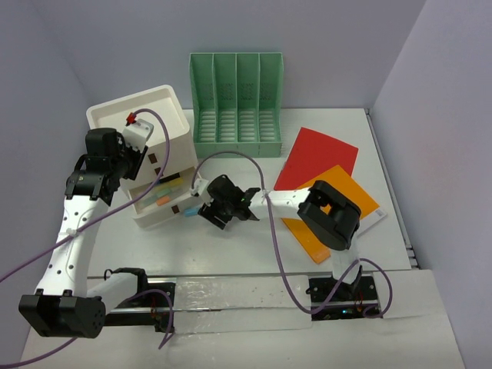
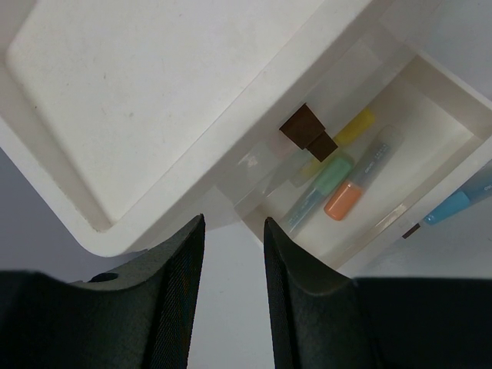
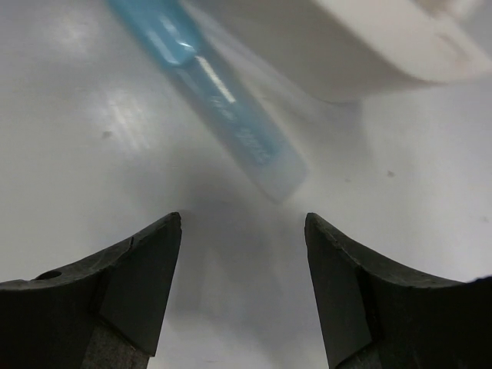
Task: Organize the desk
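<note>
On the white desk (image 1: 238,254), a white three-drawer box (image 1: 173,142) stands at the left with one drawer (image 2: 400,154) pulled out. The drawer holds orange (image 2: 344,200), green (image 2: 332,175) and yellow (image 2: 355,127) markers. My left gripper (image 2: 234,231) hangs above the box's front corner, open with nothing between its fingers. A blue marker (image 3: 207,84) lies on the desk just outside the drawer front. My right gripper (image 3: 242,227) sits low over the desk just to the right of that marker's end, open and empty, not touching it. The top view shows the right gripper (image 1: 206,211) next to the blue marker (image 1: 188,209).
A green slotted file holder (image 1: 237,104) stands at the back. A red sheet (image 1: 319,154) and an orange sheet (image 1: 334,204) lie on the right, partly under the right arm. Purple cables loop over the desk in front of the drawer box.
</note>
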